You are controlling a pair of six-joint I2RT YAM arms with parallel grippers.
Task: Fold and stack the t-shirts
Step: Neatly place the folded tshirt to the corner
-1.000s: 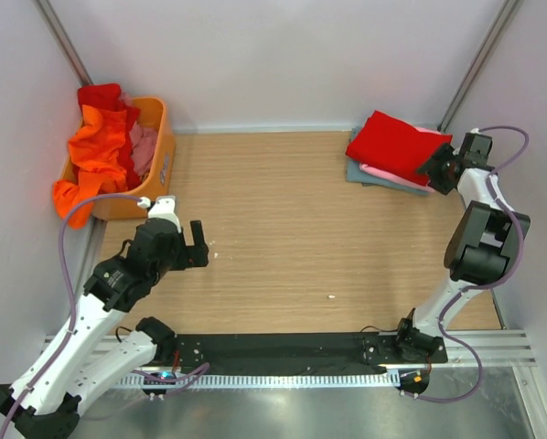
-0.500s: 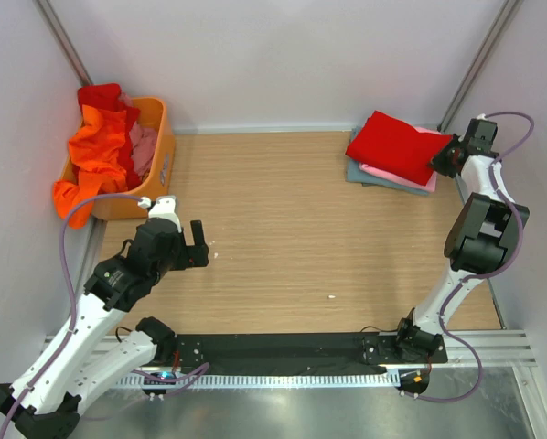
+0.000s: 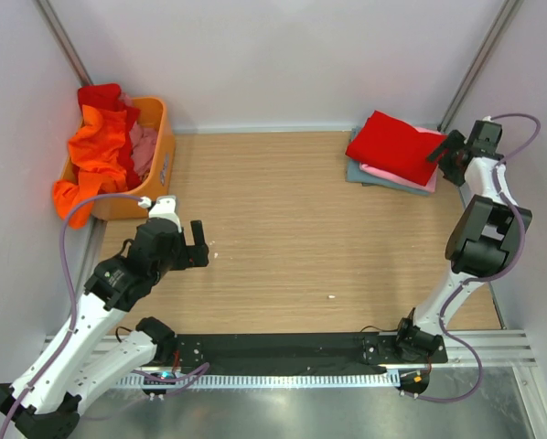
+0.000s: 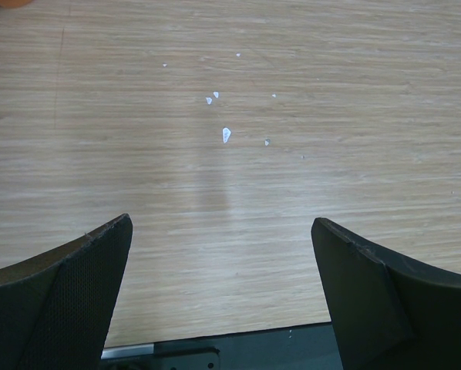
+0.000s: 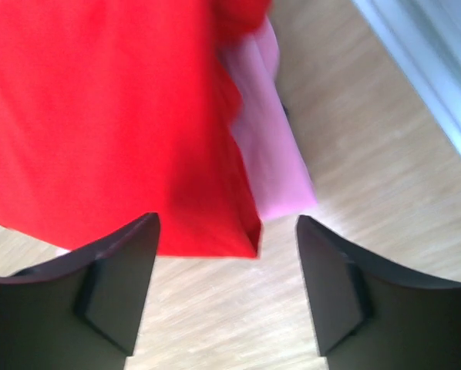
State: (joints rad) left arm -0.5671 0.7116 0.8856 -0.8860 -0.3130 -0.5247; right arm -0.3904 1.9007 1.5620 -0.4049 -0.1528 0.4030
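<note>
A folded bright red t-shirt tops a stack at the table's far right, over a pink t-shirt and a grey-blue one. My right gripper hovers just off the stack's right edge, open and holding nothing. In the right wrist view the red t-shirt and pink t-shirt lie just beyond that gripper, with the red corner showing between its fingertips. My left gripper hangs open over bare wood at the near left, and the left wrist view shows this gripper empty.
An orange plastic basket at the far left holds an orange t-shirt, a red one and a pink one; the orange cloth spills over its near side. White specks dot the wood. The right wall stands close behind the right gripper.
My right gripper has drawn back from the red t-shirt's right edge toward the wall, leaving the shirt lying on the stack. The left arm has not moved.
</note>
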